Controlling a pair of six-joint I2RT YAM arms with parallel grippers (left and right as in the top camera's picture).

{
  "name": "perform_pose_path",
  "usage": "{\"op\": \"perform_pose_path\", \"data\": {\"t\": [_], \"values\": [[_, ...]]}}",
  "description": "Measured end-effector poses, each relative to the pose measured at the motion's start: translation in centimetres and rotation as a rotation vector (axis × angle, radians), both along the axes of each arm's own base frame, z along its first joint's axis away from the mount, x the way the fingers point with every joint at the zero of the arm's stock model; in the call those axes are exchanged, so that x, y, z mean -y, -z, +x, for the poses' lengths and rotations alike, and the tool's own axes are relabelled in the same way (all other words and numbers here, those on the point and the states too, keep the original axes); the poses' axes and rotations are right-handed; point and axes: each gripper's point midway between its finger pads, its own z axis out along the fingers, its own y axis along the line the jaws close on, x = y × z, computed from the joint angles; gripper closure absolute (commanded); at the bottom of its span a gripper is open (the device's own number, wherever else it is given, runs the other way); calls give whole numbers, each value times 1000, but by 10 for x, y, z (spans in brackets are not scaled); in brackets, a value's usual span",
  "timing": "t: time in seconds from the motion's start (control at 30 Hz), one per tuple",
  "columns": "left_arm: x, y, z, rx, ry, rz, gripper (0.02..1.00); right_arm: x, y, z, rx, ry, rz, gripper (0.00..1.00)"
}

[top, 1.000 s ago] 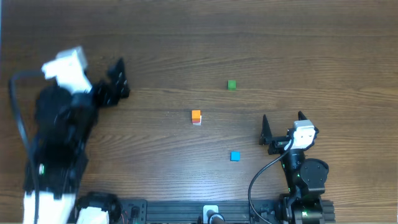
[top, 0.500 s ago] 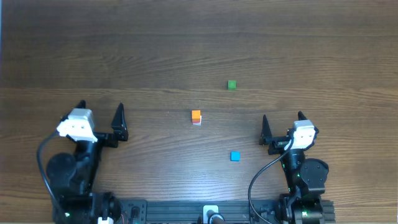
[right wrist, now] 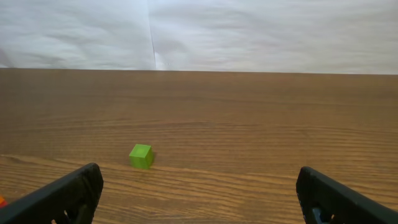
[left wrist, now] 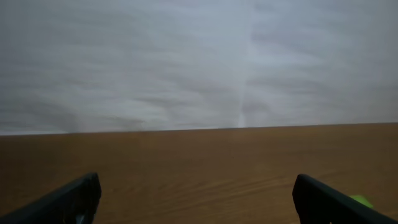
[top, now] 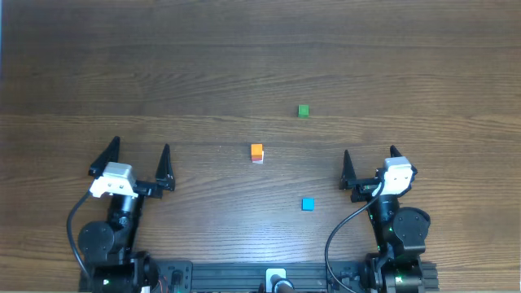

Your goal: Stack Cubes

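An orange cube [top: 257,150] sits stacked on a pale cube [top: 258,160] at the table's middle. A green cube [top: 304,111] [right wrist: 141,155] lies farther back and to the right. A blue cube [top: 308,204] rests nearer the front, right of centre. My left gripper [top: 139,151] [left wrist: 196,208] stands open at the front left, nothing between its fingers; a green sliver [left wrist: 361,200] shows beside one finger. My right gripper [top: 369,156] [right wrist: 199,202] stands open at the front right, right of the blue cube, holding nothing.
The brown wooden table [top: 260,57] stretches wide around the cubes. A white wall [right wrist: 249,31] stands behind its far edge. A black rail [top: 269,273] with the arm bases runs along the front.
My left arm has swung down from a raised pose at the far left and settled low at the front left, gripper open. The right arm and all cubes stayed put.
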Motion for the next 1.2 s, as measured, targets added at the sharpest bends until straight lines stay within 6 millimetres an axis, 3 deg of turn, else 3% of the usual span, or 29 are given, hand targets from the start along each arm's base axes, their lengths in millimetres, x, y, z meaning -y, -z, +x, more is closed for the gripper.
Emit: {"op": "perform_pose_path", "data": {"t": [0.33, 1.2], "values": [[6, 42, 1, -153, 27, -7, 20, 0, 0, 0, 0, 0, 0, 9], [6, 42, 1, -155, 27, -7, 20, 0, 0, 0, 0, 0, 0, 7]]}}
